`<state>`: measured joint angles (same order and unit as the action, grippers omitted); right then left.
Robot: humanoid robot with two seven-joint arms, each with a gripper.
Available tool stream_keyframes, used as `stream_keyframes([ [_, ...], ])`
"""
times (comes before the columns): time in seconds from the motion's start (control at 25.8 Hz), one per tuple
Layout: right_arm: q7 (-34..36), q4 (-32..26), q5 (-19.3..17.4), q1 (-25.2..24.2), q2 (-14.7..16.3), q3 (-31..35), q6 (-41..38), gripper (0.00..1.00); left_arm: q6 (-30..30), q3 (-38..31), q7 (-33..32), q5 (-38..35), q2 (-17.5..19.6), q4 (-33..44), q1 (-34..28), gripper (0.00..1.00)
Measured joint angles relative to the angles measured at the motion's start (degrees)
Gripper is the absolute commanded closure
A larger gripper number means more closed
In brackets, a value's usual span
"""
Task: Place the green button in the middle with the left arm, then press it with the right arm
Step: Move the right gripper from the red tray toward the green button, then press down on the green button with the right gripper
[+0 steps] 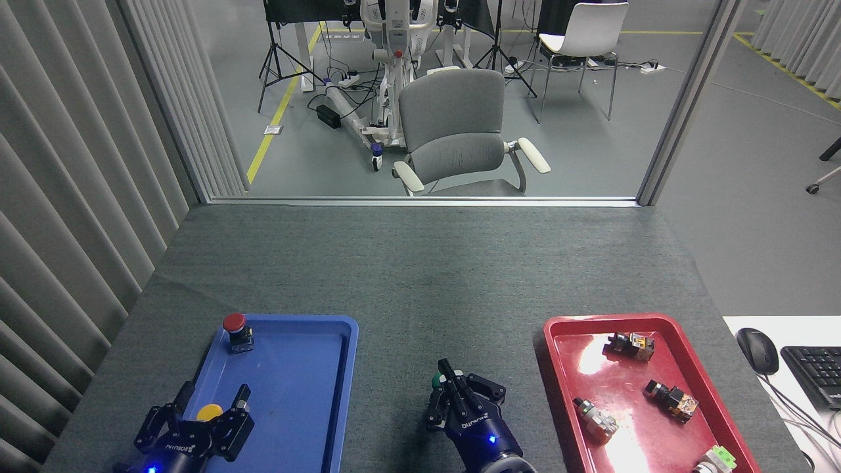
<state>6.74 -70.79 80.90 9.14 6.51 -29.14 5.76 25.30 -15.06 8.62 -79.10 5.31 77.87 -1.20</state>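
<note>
The green button [437,380] stands on the bare grey tabletop [420,289] between the two trays. Only a sliver of its green cap shows, at the left of my right gripper [449,381]. That gripper is shut, its fingers pressed together and lying right over the cap, hiding most of the button. My left gripper [213,396] is open at the near end of the blue tray [351,368], with the yellow-capped button [209,412] showing between its fingers.
A red-capped button [234,324] stands at the blue tray's far left corner. The red tray [558,368] on the right holds several small switch parts. A mouse [757,350] and keyboard [815,374] lie beyond the table's right edge.
</note>
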Motion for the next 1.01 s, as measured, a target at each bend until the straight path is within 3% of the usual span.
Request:
stream_keyframes([
  [1.01, -3.3, 1.5, -0.7, 0.0, 0.2, 0.0, 0.2, 1.0, -0.1, 0.6, -0.3, 0.0, 0.2, -1.8, 1.3, 0.0],
])
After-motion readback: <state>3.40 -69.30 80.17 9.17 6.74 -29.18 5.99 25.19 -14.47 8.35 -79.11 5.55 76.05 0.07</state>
